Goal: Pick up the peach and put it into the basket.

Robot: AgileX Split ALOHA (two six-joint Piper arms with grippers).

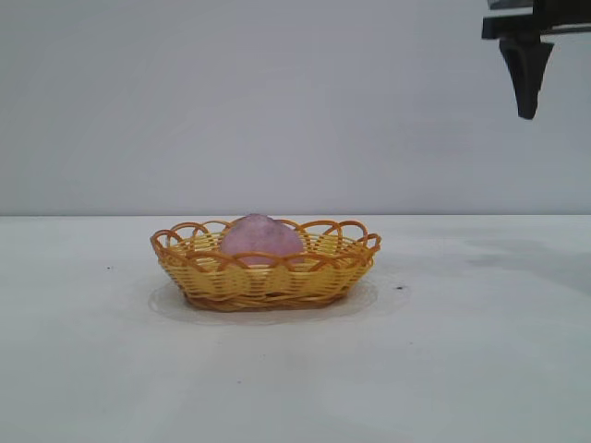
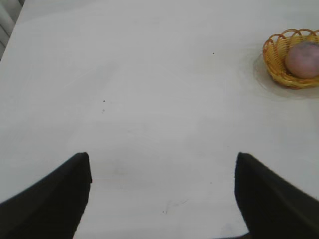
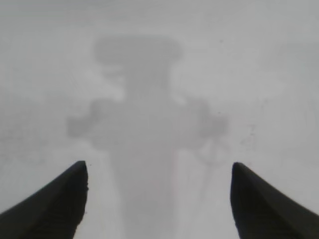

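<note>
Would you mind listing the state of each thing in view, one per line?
Peach: resting inside the basket, not held.
Basket: upright on the table, holding the peach.
Left hand: open, empty, above bare table off to one side of the basket.
Right hand: open, empty, raised high over the table.

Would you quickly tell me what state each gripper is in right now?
Left gripper: open, empty, above bare table.
Right gripper: open, empty, raised high, away from the basket.
</note>
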